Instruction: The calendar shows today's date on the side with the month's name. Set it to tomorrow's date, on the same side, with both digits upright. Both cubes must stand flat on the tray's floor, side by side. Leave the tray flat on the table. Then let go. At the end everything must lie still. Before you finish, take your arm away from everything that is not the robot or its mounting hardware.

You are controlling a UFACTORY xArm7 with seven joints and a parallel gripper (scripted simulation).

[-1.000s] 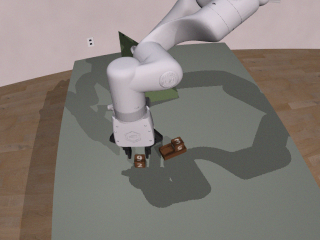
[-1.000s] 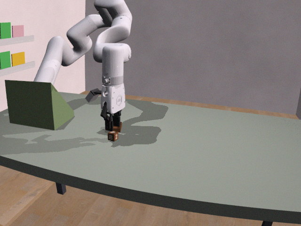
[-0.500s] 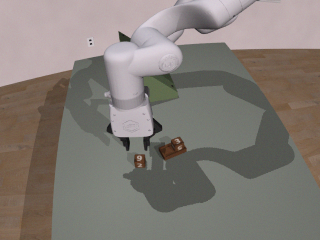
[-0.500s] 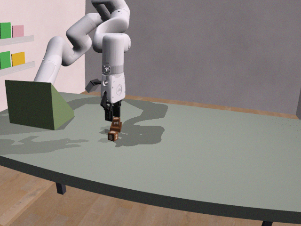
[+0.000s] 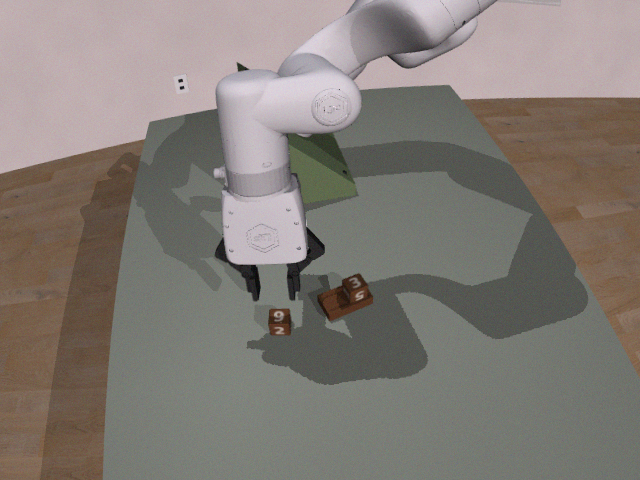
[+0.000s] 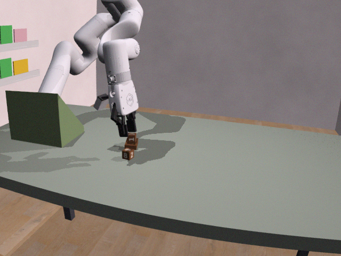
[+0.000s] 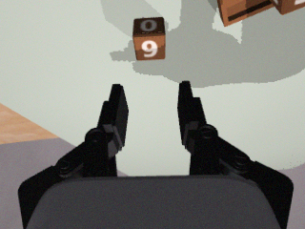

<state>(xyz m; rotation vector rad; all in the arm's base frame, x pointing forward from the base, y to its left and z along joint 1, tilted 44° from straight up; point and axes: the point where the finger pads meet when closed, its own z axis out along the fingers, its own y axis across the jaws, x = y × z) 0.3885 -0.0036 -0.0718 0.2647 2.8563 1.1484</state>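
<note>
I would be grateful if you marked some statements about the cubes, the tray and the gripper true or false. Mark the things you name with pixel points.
1. One cube point(image 5: 279, 322) point(image 6: 127, 154) point(image 7: 149, 39) stands on the table, outside the tray point(image 5: 345, 308) point(image 6: 131, 146) point(image 7: 232, 17). True.
2. The gripper point(image 5: 274, 298) point(image 6: 127, 131) point(image 7: 152, 95) is clamped on a cube. False: nothing is between its open fingers.
3. The cube in the tray point(image 5: 355, 288) point(image 6: 132, 138) shows a 3 on top. True.
4. The tray holds both cubes. False: it holds only one.

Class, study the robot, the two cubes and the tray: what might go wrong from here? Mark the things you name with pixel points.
The loose cube point(image 5: 279, 321) point(image 6: 127, 154) point(image 7: 150, 48) stands outside the tray point(image 5: 345, 308) point(image 6: 131, 146) point(image 7: 231, 15), so it may be set down with the wrong digit showing.
The other cube point(image 5: 355, 288) point(image 6: 132, 138) fills one end, so a careless placement could knock it.
</note>
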